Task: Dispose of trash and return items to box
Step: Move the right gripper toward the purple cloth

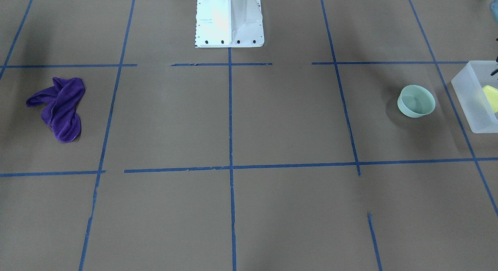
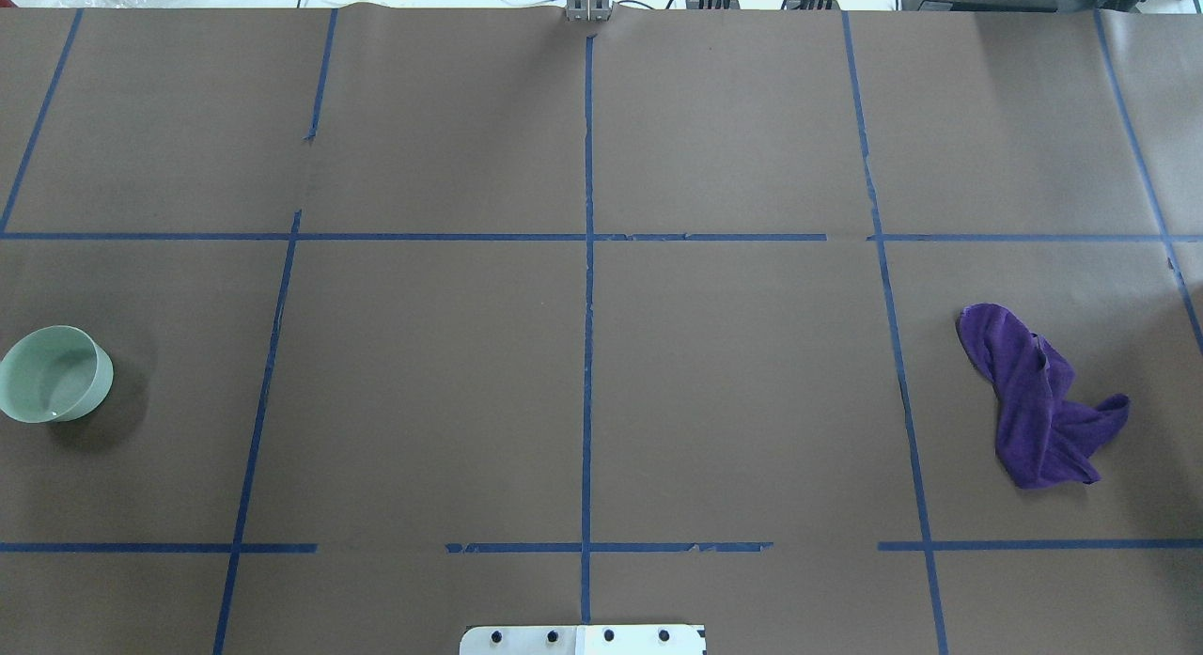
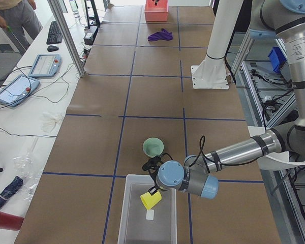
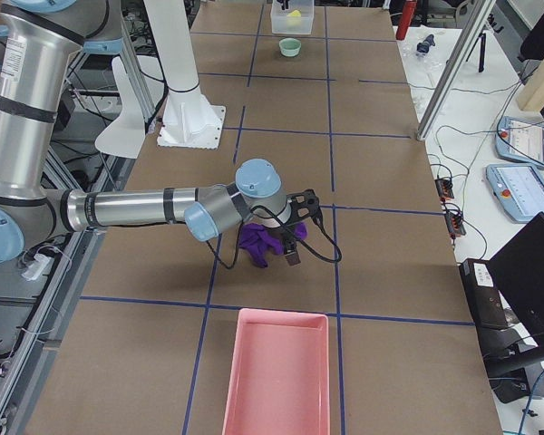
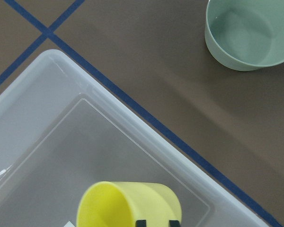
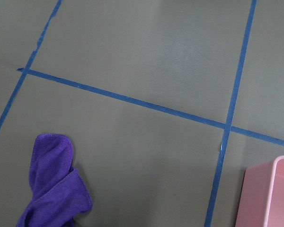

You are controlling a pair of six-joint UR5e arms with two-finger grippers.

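Observation:
My left gripper (image 5: 157, 222) is opening and letting go of the small yellow cup (image 5: 128, 205), tilted over the inside of the frosted-white box (image 5: 132, 101). The exterior left view shows the same: the gripper (image 3: 153, 192) with the cup (image 3: 151, 200) above the box (image 3: 126, 213). The mint-green bowl (image 5: 246, 33) stands upright on the table just outside the box, also in the overhead view (image 2: 54, 373) and the front view (image 1: 416, 101). My right gripper (image 4: 295, 245) hovers over the purple cloth (image 4: 258, 246); it is open.
The purple cloth (image 2: 1034, 401) lies crumpled on the robot's right side. A pink tray (image 4: 276, 381) stands at that end of the table. The white robot base (image 1: 229, 22) is at the table's middle edge. Blue tape lines grid the brown surface.

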